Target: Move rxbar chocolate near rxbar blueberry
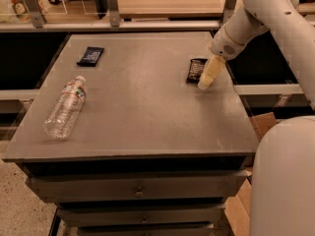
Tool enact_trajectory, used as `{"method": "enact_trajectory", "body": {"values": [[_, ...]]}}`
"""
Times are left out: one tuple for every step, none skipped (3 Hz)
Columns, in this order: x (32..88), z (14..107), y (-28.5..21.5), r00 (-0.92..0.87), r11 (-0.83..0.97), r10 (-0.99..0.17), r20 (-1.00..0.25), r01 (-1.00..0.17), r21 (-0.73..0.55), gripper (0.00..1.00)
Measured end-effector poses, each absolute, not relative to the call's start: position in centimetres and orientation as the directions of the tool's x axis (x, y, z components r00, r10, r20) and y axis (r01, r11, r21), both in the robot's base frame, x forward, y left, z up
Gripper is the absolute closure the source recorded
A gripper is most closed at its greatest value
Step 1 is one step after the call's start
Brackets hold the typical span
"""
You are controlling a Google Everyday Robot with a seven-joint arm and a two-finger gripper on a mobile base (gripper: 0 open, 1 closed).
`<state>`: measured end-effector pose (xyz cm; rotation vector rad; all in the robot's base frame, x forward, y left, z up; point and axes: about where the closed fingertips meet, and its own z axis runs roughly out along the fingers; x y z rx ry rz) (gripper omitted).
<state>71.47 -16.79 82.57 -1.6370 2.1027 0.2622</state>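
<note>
The rxbar chocolate [196, 69], a black-brown bar with white lettering, lies flat near the right edge of the grey table [147, 112]. The rxbar blueberry [91, 56], a dark navy bar, lies at the far left of the table. My gripper [206, 81] hangs from the white arm at the right, its pale fingers pointing down just right of the chocolate bar and overlapping its right edge. It holds nothing that I can see.
A clear plastic water bottle [65, 107] lies on its side at the left front of the table. Drawers sit under the tabletop. My white base [283, 181] fills the lower right. A railing and shelves run behind the table.
</note>
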Motion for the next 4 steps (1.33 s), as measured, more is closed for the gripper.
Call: {"method": "enact_trajectory", "body": {"values": [[71.5,82.1,-16.2,-0.202,0.285,-0.825,-0.527,-0.955,-0.079,0.0],[71.4,82.1,-15.1,-0.199,0.274,-0.799,-0.567,-0.961,-0.049,0.0],[71.3,82.1,-14.5,-0.193,0.263,-0.789,-0.584,-0.964,-0.036,0.17],[71.1,81.9,-14.1,-0.18,0.25,-0.802,-0.569,-0.967,-0.046,0.4]]}}
